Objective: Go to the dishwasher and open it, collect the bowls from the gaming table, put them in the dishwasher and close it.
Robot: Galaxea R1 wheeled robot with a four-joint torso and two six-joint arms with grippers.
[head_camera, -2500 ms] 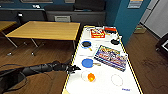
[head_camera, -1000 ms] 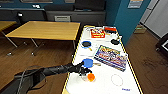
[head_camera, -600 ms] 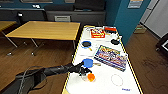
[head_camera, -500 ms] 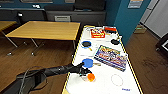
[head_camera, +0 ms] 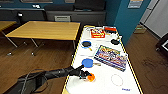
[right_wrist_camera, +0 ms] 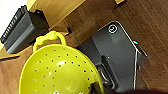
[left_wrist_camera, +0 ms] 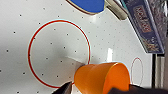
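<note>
The left gripper [head_camera: 86, 75] sits low in the head view, just left of centre, over the near end of the white gaming table [head_camera: 107, 82]. A second or so back the arm was reaching in from the left toward the orange bowl [head_camera: 91, 77]; now the gripper is right on it, and in the left wrist view the bowl [left_wrist_camera: 103, 78] still stands on the table at the edge of the red circle marking [left_wrist_camera: 58, 53], casting a shadow below. So I judge it not yet lifted, with the fingers apart around it: no bowl collected yet, though any contact is cut off by the bottom edge of that picture.

Further up the table lie a blue round paddle-like disc [head_camera: 87, 62], a dark bowl on a blue ring [head_camera: 86, 44], a black bowl [head_camera: 115, 41] toward the right edge, a colourful game box [head_camera: 111, 57] and a red box [head_camera: 97, 33]. Whether the blue disc is a bowl or a bat is hard to tell.

The right wrist view has a yellow-green colander [right_wrist_camera: 58, 72] large in its lower left, beside a dark grey part of the robot's base; I cannot tell whether the right gripper holds it or how its fingers stand.
</note>
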